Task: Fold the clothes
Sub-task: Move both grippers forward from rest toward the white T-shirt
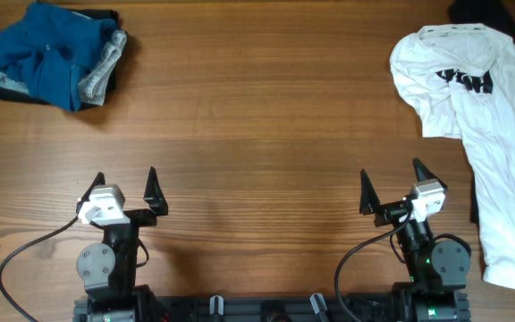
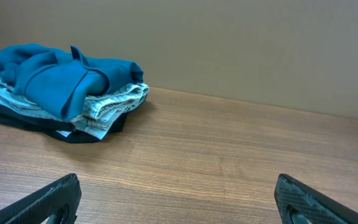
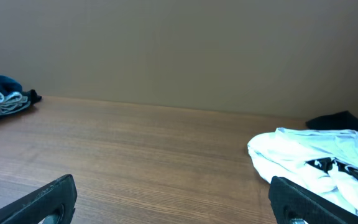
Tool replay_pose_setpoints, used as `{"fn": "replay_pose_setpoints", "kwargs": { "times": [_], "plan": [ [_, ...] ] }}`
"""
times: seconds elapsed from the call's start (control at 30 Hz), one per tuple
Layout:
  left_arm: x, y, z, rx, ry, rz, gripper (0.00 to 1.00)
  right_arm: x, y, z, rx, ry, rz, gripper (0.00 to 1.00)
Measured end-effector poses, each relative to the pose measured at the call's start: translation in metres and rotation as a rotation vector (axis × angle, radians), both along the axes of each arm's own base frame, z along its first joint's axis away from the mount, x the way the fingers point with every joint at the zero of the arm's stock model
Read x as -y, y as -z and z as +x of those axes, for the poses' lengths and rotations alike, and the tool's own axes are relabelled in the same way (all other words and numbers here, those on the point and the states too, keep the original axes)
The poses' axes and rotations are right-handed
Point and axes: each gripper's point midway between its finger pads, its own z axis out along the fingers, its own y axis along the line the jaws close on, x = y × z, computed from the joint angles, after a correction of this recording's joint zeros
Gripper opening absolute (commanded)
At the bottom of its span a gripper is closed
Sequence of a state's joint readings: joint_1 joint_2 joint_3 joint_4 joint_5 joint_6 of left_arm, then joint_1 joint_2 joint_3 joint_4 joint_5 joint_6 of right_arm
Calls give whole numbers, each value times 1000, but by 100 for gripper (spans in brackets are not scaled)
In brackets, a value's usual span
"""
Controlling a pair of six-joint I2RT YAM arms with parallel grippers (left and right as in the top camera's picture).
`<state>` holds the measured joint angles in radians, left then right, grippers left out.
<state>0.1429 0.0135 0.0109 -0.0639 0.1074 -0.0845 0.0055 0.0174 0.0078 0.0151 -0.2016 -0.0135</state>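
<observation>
The right gripper (image 1: 390, 179) is wide open and holds nothing. The left gripper (image 1: 125, 183) is wide open too, with nothing in it. Both are raised near the front edge of the bench (image 1: 257, 107), well apart from each other.

The white shirt (image 1: 472, 98) lies in a crumpled heap ahead of the right gripper and out to its right. One long part of it runs back along the gripper's right side. I cannot tell if it hangs over the bench's side. A black garment (image 1: 472, 11) peeks out behind the shirt.

I think the first job is to spread the shirt flat. The cloth looks thin, so the right gripper should pinch one layer at an edge and pull it toward the middle. There the bench is bare wood with lots of room. The blue and grey pile (image 1: 47, 54) sits far ahead of the left gripper, out to its left.
</observation>
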Motion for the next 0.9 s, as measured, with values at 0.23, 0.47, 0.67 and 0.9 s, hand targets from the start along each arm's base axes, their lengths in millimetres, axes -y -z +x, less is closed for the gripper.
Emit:
{"fn": "replay_pose_setpoints", "kwargs": {
  "times": [0.23, 0.47, 0.67, 0.9],
  "plan": [
    [0, 0, 0, 0, 0, 0, 100, 0, -4, 0, 20, 1, -24, 100],
    [3, -4, 0, 17, 15, 1, 100, -4, -64, -10, 287, -16, -75, 100],
    [17, -17, 0, 69, 97, 6, 100, -5, -64, 5, 194, -25, -83, 100],
    [25, -49, -2, 26, 142, -5, 100, -6, -114, 48, 135, -25, -144, 100]
  ]
}}
